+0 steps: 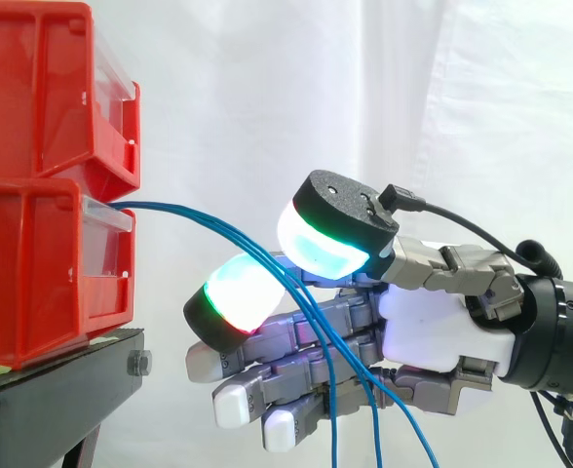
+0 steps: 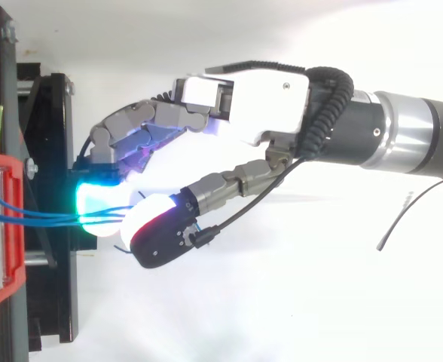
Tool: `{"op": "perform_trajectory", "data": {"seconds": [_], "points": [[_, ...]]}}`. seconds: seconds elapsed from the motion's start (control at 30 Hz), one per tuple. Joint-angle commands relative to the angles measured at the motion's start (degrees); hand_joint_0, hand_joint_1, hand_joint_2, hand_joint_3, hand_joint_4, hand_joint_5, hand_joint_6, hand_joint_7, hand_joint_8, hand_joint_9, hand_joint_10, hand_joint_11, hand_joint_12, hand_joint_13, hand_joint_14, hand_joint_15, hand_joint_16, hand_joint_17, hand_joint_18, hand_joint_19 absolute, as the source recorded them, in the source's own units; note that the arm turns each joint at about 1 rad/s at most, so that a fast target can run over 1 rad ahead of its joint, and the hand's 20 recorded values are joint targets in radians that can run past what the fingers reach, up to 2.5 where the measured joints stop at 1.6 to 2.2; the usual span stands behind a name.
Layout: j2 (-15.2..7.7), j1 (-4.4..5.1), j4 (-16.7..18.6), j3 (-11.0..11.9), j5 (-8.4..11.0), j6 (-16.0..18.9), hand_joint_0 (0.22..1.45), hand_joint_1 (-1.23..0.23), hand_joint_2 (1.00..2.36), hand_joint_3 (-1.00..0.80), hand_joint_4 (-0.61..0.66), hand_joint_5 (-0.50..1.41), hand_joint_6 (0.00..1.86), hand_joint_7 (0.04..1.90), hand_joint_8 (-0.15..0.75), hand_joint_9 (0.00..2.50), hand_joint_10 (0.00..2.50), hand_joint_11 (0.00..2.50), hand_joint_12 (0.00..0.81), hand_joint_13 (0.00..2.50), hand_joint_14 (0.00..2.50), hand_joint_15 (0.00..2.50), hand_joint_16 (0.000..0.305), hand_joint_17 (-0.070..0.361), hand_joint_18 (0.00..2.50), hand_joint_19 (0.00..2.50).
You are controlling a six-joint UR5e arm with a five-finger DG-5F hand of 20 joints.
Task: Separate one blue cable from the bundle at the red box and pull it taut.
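Reaching in from the right, the robot's grey-and-white hand (image 1: pixel 433 331) is curled beside two stacked red plastic bins (image 1: pixel 33 273) that sit on a black metal stand (image 1: pixel 43 400) before a white curtain (image 1: pixel 267 97).

Several thin blue cables (image 1: pixel 199 219) leave the front of the lower bin, arc gently across to the hand and then hang loose in front of its fingers (image 1: pixel 306 375). They lie close together, almost touching, and are not yet taut.

These cables look light, limp and smooth-sheathed, so I judge they will bend freely, slide against each other and slip through a weak hold. The best place to take one is likely on the free span between bin and hand, where the strands fan slightly apart.

As for the grasp, the bundle passes between the thumb's cyan-green pad (image 1: pixel 325 244) and a red-and-green glowing pad (image 1: pixel 238 292), which sit close on either side. It reads as a light pinch on more than one strand, so one cable is not yet singled out.
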Motion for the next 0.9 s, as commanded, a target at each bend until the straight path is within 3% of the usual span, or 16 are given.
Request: {"op": "perform_trajectory", "data": {"seconds": [0.0, 0.43, 0.87], "points": [[0.0, -0.10, -0.1, 0.1, -0.29, 0.4, 0.58, -0.62, 1.01, -0.24, 0.13, -0.16, 0.74, 1.00, 0.308, 0.66, 0.01, 0.47, 0.335, 0.70, 0.01, 0.43, 0.040, 0.091, 0.69, 0.62], [0.0, -0.19, 0.0, 0.1, -0.29, 0.7, 0.59, -0.66, 1.01, -0.18, 0.17, -0.19, 0.90, 0.91, 0.337, 0.69, 0.01, 0.54, 0.370, 0.74, 0.01, 0.42, 0.046, 0.105, 0.76, 0.58], [0.0, -0.19, 0.0, 0.2, -0.29, 0.6, 0.65, -0.78, 1.01, -0.31, 0.11, -0.20, 0.93, 0.97, 0.319, 0.72, 0.01, 0.68, 0.346, 0.75, 0.02, 0.47, 0.041, 0.093, 0.78, 0.65]]}}
